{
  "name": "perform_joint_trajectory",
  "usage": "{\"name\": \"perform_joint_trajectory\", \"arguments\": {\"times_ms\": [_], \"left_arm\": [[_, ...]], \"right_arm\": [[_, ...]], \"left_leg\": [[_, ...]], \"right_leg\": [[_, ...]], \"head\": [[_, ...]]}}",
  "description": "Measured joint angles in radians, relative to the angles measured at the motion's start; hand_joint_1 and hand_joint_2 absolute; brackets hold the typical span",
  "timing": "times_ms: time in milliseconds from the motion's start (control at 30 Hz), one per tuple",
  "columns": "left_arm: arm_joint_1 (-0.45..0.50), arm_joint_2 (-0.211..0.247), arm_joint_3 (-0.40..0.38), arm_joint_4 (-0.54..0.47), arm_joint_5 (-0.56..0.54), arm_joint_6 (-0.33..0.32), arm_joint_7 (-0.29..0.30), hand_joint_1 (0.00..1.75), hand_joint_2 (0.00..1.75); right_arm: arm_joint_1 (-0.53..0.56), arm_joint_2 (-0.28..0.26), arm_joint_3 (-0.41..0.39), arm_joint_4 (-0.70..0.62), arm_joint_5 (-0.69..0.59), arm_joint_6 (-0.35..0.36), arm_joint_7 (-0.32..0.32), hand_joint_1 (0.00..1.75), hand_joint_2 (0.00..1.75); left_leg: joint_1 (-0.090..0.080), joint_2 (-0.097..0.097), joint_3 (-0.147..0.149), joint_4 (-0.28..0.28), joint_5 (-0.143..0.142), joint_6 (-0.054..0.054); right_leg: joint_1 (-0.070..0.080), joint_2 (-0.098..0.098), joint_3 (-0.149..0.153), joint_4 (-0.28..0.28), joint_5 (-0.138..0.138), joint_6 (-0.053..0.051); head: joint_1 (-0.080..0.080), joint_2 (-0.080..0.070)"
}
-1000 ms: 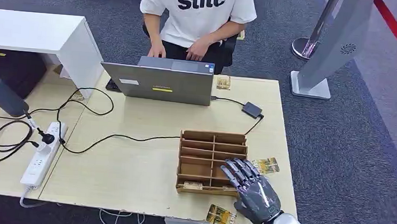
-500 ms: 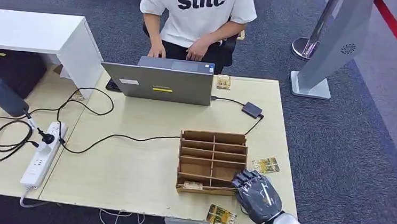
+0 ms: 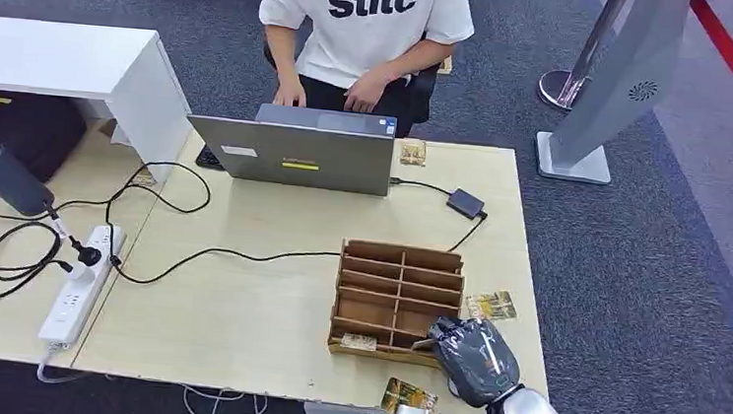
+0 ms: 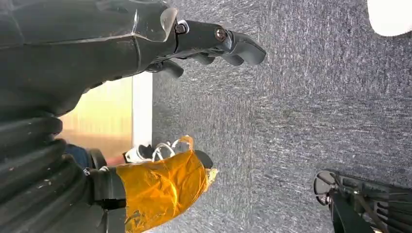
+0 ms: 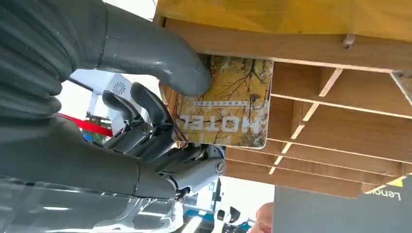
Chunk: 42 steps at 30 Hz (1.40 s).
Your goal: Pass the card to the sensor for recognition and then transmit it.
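Early on: right hand (image 5: 160,131) pinches a hotel card (image 5: 226,109) btwn thumb and fingers, right at the wooden organizer (image 3: 397,298). Pickup looks done; sensor pass and handover both remain. Left hand (image 4: 209,41) hangs over carpet, fingers loosely apart, holding nothing.

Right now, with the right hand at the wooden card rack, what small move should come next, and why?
Probably lift the right hand straight away from the wooden rack. Its thumb and fingers already pinch the hotel card, which sits against the rack's slots, so it needs clearing before going to any sensor.
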Motion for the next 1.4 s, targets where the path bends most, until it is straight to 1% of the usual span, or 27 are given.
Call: {"name": "perform_joint_trajectory", "arguments": {"times_ms": [167,200,300,333,367,400,467,500,567,600,633,767,867,967,1100,1200,1300,1400], "left_arm": [[-0.002,0.000,0.000,0.000,-0.016,-0.010,0.000,0.00,1.75],[-0.002,0.000,0.000,0.000,-0.018,-0.011,0.000,0.00,1.75],[-0.004,0.000,0.000,0.000,-0.029,-0.018,0.000,0.00,1.75],[-0.005,0.000,0.000,0.000,-0.033,-0.018,0.000,0.00,1.75],[-0.006,0.000,0.000,0.000,-0.035,-0.018,0.000,0.00,1.75],[-0.007,0.000,0.000,0.000,-0.040,-0.021,0.000,0.00,1.75],[-0.010,0.000,0.000,0.000,-0.046,-0.022,0.000,0.00,1.75],[-0.011,0.000,0.000,0.000,-0.052,-0.026,0.000,0.00,1.75],[-0.011,0.000,0.000,0.000,-0.057,-0.030,-0.003,0.00,1.75],[-0.011,0.000,0.000,0.000,-0.061,-0.031,-0.003,0.00,1.75],[-0.012,0.000,0.000,0.000,-0.063,-0.033,-0.003,0.00,1.75],[-0.014,0.000,0.000,0.000,-0.078,-0.039,-0.004,0.00,1.75],[-0.015,0.001,-0.003,0.000,-0.095,-0.048,-0.010,0.00,1.75],[-0.022,0.001,-0.011,0.000,-0.106,-0.050,-0.015,0.00,1.75],[-0.032,0.001,-0.022,0.000,-0.126,-0.061,-0.015,0.00,1.75],[-0.044,0.001,-0.036,0.000,-0.138,-0.066,-0.011,0.00,1.75],[-0.056,0.001,-0.044,0.000,-0.146,-0.070,-0.005,0.00,1.75],[-0.063,0.000,-0.053,0.000,-0.153,-0.072,-0.003,0.00,1.75]], "right_arm": [[-0.048,0.029,-0.006,0.006,-0.018,-0.006,-0.039,1.68,1.75],[-0.059,0.035,-0.006,0.008,-0.021,-0.006,-0.042,1.66,1.75],[-0.101,0.058,-0.002,0.017,-0.032,-0.002,-0.051,1.73,1.75],[-0.117,0.068,0.000,0.021,-0.033,0.000,-0.051,1.68,1.75],[-0.133,0.075,0.002,0.026,-0.040,0.004,-0.056,1.71,1.75],[-0.151,0.084,0.005,0.033,-0.053,0.012,-0.064,1.75,1.75],[-0.185,0.096,0.012,0.053,-0.078,0.019,-0.082,1.71,1.75],[-0.199,0.106,0.014,0.060,-0.105,0.025,-0.097,1.73,1.75],[-0.232,0.121,0.021,0.073,-0.167,0.045,-0.132,1.75,1.75],[-0.250,0.128,0.023,0.078,-0.190,0.058,-0.141,1.73,1.75],[-0.271,0.135,0.026,0.083,-0.218,0.077,-0.150,1.75,1.75],[-0.363,0.168,0.037,0.104,-0.307,0.155,-0.165,1.75,1.75],[-0.454,0.206,0.044,0.143,-0.353,0.222,-0.154,1.75,1.75],[-0.571,0.255,0.051,0.217,-0.385,0.262,-0.131,1.75,1.75],[-0.708,0.320,0.059,0.329,-0.393,0.305,-0.054,1.75,1.75],[-0.800,0.364,0.059,0.426,-0.386,0.317,-0.012,1.75,1.75],[-0.871,0.404,0.058,0.513,-0.382,0.326,0.027,1.75,1.75],[-0.912,0.428,0.054,0.573,-0.374,0.326,0.042,1.75,1.75]], "left_leg": [[0.000,0.001,0.001,0.000,0.000,0.000],[0.000,0.000,0.001,0.000,0.001,-0.001],[0.000,0.000,0.001,0.000,0.001,-0.001],[0.000,0.000,0.001,0.000,0.001,-0.001],[0.000,0.000,0.001,0.000,0.002,-0.001],[0.000,0.000,0.001,0.000,0.002,-0.001],[0.000,0.000,0.001,0.000,0.002,-0.001],[0.000,0.000,0.001,0.000,0.002,-0.001],[0.000,0.000,0.001,0.000,0.002,-0.001],[0.000,0.000,0.001,0.000,0.002,-0.002],[0.000,0.000,0.001,0.000,0.002,-0.002],[0.000,0.000,0.001,0.000,0.003,-0.002],[0.000,0.001,0.001,0.000,0.003,-0.002],[0.000,0.001,0.001,0.000,0.004,-0.003],[0.001,0.000,0.001,0.000,0.005,-0.004],[0.001,0.000,0.000,0.000,0.006,-0.004],[0.001,0.000,0.001,0.000,0.006,-0.004],[0.001,0.000,0.000,0.000,0.006,-0.004]], "right_leg": [[0.000,0.000,0.000,0.000,0.000,0.000],[0.000,0.000,0.000,0.001,0.000,0.000],[0.000,0.001,0.000,0.001,0.001,-0.001],[0.000,0.000,0.000,0.001,0.001,-0.001],[0.000,0.000,0.000,0.001,0.001,-0.001],[0.000,0.000,0.000,0.001,0.001,-0.001],[0.000,0.000,0.000,0.001,0.001,-0.001],[0.000,0.000,0.000,0.001,0.001,-0.001],[0.000,0.000,0.000,0.001,0.001,-0.001],[0.000,0.000,0.000,0.001,0.001,-0.001],[0.000,0.000,0.000,0.001,0.001,-0.001],[0.000,0.001,0.000,0.001,0.001,-0.001],[0.000,0.001,-0.001,0.002,0.002,-0.002],[0.000,0.002,-0.001,0.002,0.003,-0.003],[0.000,0.001,-0.001,0.003,0.003,-0.003],[0.000,0.001,-0.001,0.003,0.003,-0.003],[0.000,0.001,-0.001,0.003,0.003,-0.003],[0.000,0.001,-0.001,0.003,0.003,-0.003]], "head": [[0.000,0.000],[0.000,0.000],[0.000,0.000],[0.000,0.000],[0.000,0.000],[0.000,0.000],[0.000,0.000],[0.000,0.000],[0.000,0.000],[0.000,0.000],[0.000,0.000],[0.000,0.000],[0.000,0.000],[0.000,0.000],[0.000,0.000],[0.000,0.000],[0.000,0.000],[0.000,0.000]]}}
